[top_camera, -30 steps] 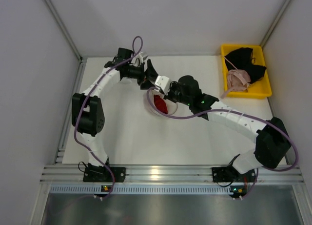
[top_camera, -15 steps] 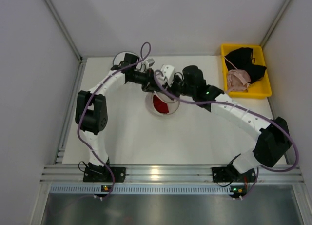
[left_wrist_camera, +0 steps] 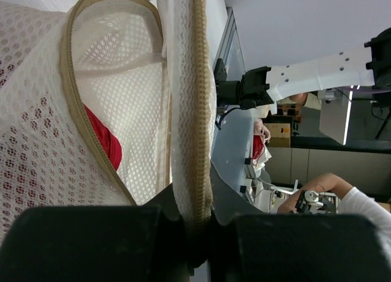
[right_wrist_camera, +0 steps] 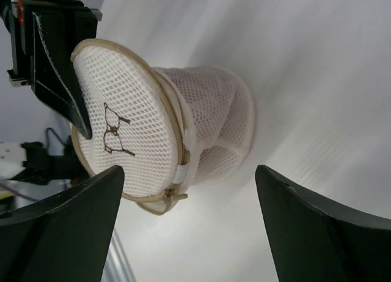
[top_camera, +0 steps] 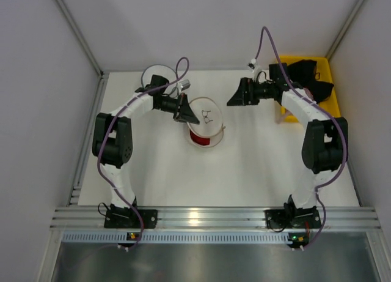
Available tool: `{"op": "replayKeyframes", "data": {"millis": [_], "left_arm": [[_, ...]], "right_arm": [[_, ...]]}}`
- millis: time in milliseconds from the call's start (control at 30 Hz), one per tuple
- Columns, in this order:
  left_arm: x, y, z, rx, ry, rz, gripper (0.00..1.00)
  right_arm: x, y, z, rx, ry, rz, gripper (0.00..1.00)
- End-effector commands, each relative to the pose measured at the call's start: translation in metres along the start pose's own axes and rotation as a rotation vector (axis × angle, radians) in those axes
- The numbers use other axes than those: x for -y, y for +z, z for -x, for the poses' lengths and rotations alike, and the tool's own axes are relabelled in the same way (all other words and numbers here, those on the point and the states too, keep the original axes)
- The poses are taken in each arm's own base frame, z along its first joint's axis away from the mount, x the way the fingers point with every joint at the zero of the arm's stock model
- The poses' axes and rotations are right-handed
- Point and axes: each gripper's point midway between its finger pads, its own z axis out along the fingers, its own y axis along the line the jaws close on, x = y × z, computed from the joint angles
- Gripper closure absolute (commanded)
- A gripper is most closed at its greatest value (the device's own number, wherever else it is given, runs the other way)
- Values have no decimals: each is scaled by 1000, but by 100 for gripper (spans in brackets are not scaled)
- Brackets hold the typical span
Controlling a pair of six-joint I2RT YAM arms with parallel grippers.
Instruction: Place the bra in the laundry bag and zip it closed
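The laundry bag (top_camera: 208, 130) stands mid-table as a white mesh drum. Its round lid (right_wrist_camera: 116, 132), marked with a small dark figure, is tipped up. The red bra (top_camera: 200, 137) lies inside and shows through the mesh (left_wrist_camera: 105, 142) in the left wrist view. My left gripper (top_camera: 188, 114) is shut on the bag's tan zipper rim (left_wrist_camera: 197, 172) at the lid's left edge. My right gripper (top_camera: 233, 100) stands open to the right of the bag, apart from it, holding nothing. From the right wrist view, the zipper pull (right_wrist_camera: 172, 196) hangs at the lid's lower edge.
A yellow bin (top_camera: 335, 98) at the back right holds a black garment (top_camera: 308, 68), with the right arm reaching over it. Another round mesh ring (top_camera: 148, 74) lies at the back left behind the left arm. White walls close in the table's sides.
My right gripper opened, let go and swung away to the back right. My left gripper shut on the bag's rim, and the lid now stands tipped up.
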Motion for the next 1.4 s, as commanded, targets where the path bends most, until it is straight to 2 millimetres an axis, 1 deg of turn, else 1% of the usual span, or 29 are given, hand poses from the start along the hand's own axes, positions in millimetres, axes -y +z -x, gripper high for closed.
{"op": "replayKeyframes", "data": {"millis": [0,67,100,167,200,400,500,567,600,633,700,733,767,800,833,900,933,967,1000,1067,1100,1133,1167,1200,1233,1267,1300,1333,1367], "left_arm": [[9,-4,-8,-12,133,-62,100],[6,-3,-14,-20,122,-74,100],[4,-2,-16,-23,119,-80,100],[4,-3,-17,-26,114,-91,100],[4,-2,-18,-27,114,-97,100],[-6,1,-17,-38,69,-121,100],[-9,2,-17,-42,55,-132,100],[-12,3,-18,-44,40,-128,100],[-14,4,-18,-46,30,-126,100],[-18,4,-18,-44,25,-112,100],[-24,5,-17,-42,19,-84,100],[-29,4,-16,-35,16,-53,100],[-32,3,-14,-29,16,-35,99],[-34,2,-12,-23,20,-21,97],[-36,-1,-9,-13,20,-3,93],[-42,-4,-5,2,30,45,89],[-43,-8,-1,15,39,64,85],[-47,-12,2,28,45,102,82],[-45,-16,6,42,65,121,79],[-41,-33,22,97,138,196,71],[-39,-43,30,126,175,227,68],[-32,-52,41,148,251,254,65],[-27,-64,51,183,314,335,54],[-23,-71,57,182,422,372,48],[-17,-77,62,190,477,404,42],[-2,-84,69,210,553,434,37],[0,-87,72,208,600,484,36],[6,-89,74,183,710,510,35],[13,-88,72,156,768,526,35]], "right_arm": [[-37,-2,-22,-70,192,203,10],[-28,6,-25,-64,225,208,10],[-25,10,-31,-83,280,225,10],[-22,17,-35,-91,291,239,10],[-20,21,-42,-109,313,262,10],[-20,40,-67,-182,351,313,12],[-25,51,-79,-220,346,329,12],[-27,55,-83,-229,342,339,16],[-30,59,-84,-236,334,350,18],[-31,60,-84,-238,333,353,28],[-34,63,-85,-245,331,371,40],[-35,64,-85,-244,328,372,52],[-35,64,-84,-245,330,375,58],[-35,64,-86,-249,335,377,65],[-35,64,-85,-248,334,377,78],[-35,63,-85,-248,339,376,90],[-36,63,-85,-249,339,377,100],[-37,62,-84,-247,341,377,100],[-38,62,-83,-248,347,376,100],[-39,62,-83,-247,362,367,100],[-38,62,-83,-248,374,359,100],[-38,63,-82,-239,372,354,100],[-39,62,-83,-244,396,346,100],[-38,63,-83,-241,404,334,100],[-39,63,-84,-246,413,332,100],[-41,64,-83,-246,419,331,100],[-41,65,-84,-251,427,326,100],[-40,66,-84,-250,435,316,100],[-41,66,-83,-249,448,311,100]]}}
